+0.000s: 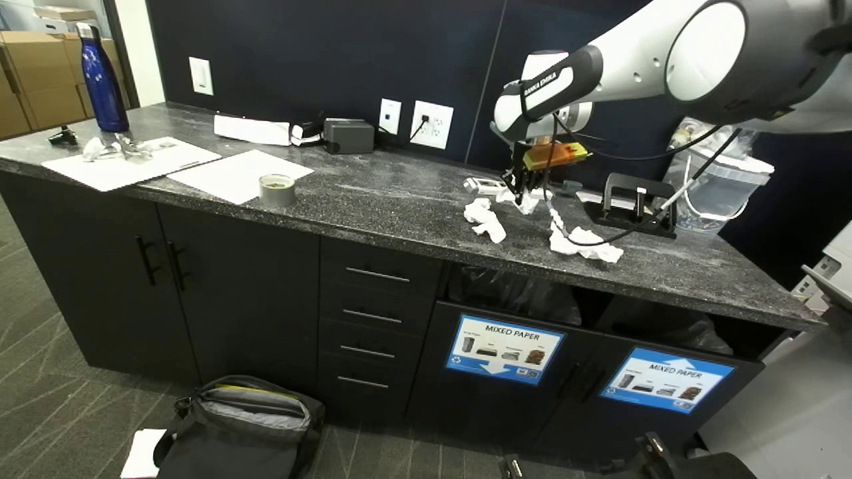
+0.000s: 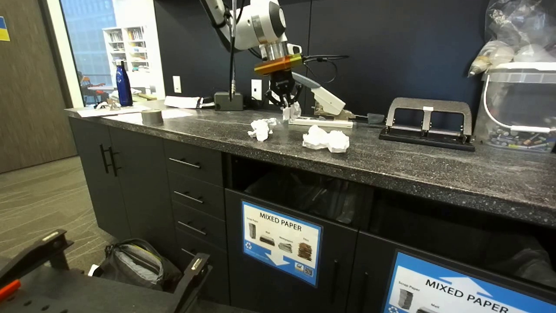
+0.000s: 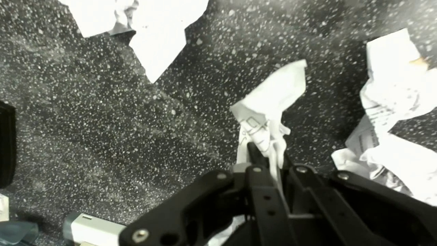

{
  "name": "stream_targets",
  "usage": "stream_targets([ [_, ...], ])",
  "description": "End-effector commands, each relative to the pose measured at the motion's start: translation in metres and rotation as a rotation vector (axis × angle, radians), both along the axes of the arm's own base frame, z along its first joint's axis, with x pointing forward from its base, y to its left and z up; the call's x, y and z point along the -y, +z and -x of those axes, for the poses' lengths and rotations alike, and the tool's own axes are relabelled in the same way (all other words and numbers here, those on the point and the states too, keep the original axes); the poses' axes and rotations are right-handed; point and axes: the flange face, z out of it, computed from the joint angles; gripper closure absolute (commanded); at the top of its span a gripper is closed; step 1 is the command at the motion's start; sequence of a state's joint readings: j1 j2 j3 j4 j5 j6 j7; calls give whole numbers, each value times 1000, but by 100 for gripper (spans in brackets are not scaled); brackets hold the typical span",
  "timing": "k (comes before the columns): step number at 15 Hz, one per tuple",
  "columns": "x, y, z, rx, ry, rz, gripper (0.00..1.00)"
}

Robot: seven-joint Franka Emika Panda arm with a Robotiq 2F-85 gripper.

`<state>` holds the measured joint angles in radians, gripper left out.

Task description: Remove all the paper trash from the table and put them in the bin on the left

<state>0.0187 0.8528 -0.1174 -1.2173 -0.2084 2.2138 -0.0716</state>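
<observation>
My gripper (image 3: 268, 155) is shut on a crumpled white paper scrap (image 3: 276, 94) in the wrist view. The gripper also shows in both exterior views (image 1: 519, 193) (image 2: 285, 103), low over the dark speckled countertop (image 1: 373, 193) beside the stapler. I cannot tell whether the held scrap touches the countertop. Two other scraps lie nearer the front edge, one (image 1: 486, 219) (image 2: 260, 129) and a larger one (image 1: 589, 246) (image 2: 325, 139). Two bins with blue-and-white labels are under the countertop: the left one (image 1: 504, 349) (image 2: 281, 241) and the right one (image 1: 667, 378) (image 2: 469, 287).
A white stapler (image 2: 325, 99) stands right behind the gripper. A hole punch (image 2: 428, 126) and a clear bucket (image 2: 517, 108) stand to the right. A tape roll (image 1: 276, 191), flat white sheets (image 1: 233, 174) and a blue bottle (image 1: 103, 83) are to the left. The countertop overhangs the bin openings.
</observation>
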Motion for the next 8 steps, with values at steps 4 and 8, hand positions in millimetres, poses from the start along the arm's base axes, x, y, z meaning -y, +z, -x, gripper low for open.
stream_targets([
  [4,-24,19,73,-86,-28,-44,89],
  [8,-28,19,119,-123,-44,-82,88],
])
